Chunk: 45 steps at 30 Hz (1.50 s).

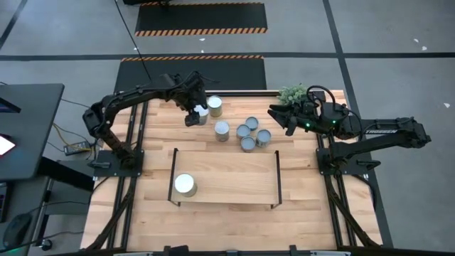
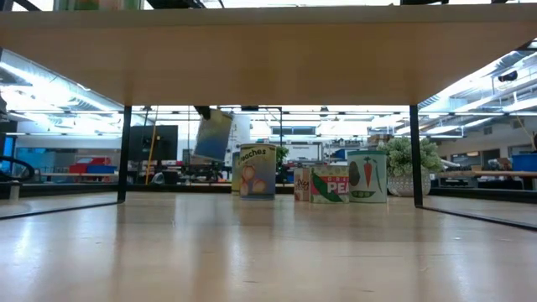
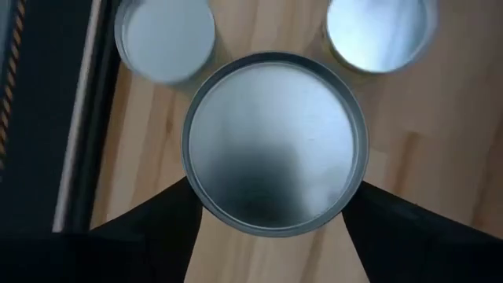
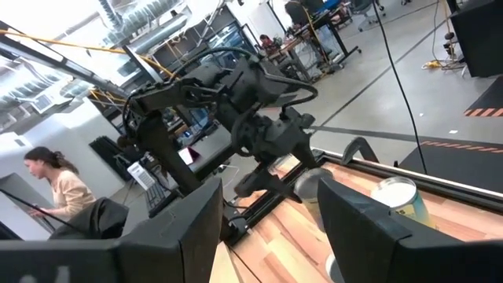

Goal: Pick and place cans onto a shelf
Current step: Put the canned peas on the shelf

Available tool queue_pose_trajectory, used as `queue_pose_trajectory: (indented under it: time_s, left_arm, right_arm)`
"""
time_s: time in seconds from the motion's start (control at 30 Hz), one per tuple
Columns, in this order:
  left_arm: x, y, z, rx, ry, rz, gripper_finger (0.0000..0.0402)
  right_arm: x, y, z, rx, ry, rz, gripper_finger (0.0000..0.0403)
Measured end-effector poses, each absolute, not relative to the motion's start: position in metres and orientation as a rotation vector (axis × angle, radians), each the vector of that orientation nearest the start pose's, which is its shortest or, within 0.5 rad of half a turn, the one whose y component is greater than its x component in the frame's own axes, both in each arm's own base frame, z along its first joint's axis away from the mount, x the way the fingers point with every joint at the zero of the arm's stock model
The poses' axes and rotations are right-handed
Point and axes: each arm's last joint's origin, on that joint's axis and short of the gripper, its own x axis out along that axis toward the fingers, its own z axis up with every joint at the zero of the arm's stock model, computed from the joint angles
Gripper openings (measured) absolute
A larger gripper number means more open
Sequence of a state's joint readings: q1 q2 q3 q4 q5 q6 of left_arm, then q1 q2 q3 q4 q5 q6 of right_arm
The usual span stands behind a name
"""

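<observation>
**Left arm has a can gripped behind the shelf**

Taking the shelf (image 1: 234, 171) as the marker: the left gripper (image 1: 195, 114) sits just beyond its far left corner, fingers (image 3: 157, 228) clamped on either side of a lifted can (image 3: 275, 141), which hangs tilted above the tabletop (image 1: 313, 213) in the low view. One can (image 1: 185, 185) already stands on the shelf board at its left end. Beyond the shelf's far edge, near the middle, another can (image 1: 214, 107) stands just beside the gripper, then a single can (image 1: 222, 130), then a tight cluster of four (image 1: 252, 134). Past the far right corner, by a small green plant (image 1: 292, 93), the right gripper (image 1: 277, 115) waits with its fingers (image 4: 189, 228) apart.
</observation>
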<state>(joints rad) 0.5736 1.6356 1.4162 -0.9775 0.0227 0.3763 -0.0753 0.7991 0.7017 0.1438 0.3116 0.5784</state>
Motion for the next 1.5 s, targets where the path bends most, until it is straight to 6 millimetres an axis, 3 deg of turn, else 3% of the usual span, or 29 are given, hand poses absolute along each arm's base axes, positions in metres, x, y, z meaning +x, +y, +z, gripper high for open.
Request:
queue_pose_trajectory:
  time_s: [0.17,0.33,0.7,1.0,1.17,1.5]
  left_arm:
    - [0.274,0.183,0.229,-0.066,1.289,0.203,0.0287]
    - [0.267,0.178,0.208,-0.086,1.355,0.179,0.0286]
    - [0.269,0.175,0.209,-0.114,1.335,0.159,0.0294]
    - [0.269,0.176,0.218,-0.133,1.368,0.187,0.0393]
    - [0.274,0.179,0.227,-0.11,1.317,0.182,0.0389]
    - [0.281,0.181,0.224,-0.022,1.28,0.151,0.04]
  right_arm:
    - [0.178,-0.022,0.337,0.567,-0.195,-0.351,0.0217]
    - [0.177,-0.022,0.339,0.562,-0.209,-0.349,0.0217]
    - [0.178,-0.025,0.338,0.549,-0.202,-0.365,0.0217]
    - [0.178,-0.025,0.338,0.56,-0.203,-0.364,0.0217]
    - [0.178,-0.025,0.338,0.572,-0.205,-0.363,0.0217]
    - [0.178,-0.025,0.338,0.583,-0.209,-0.361,0.0217]
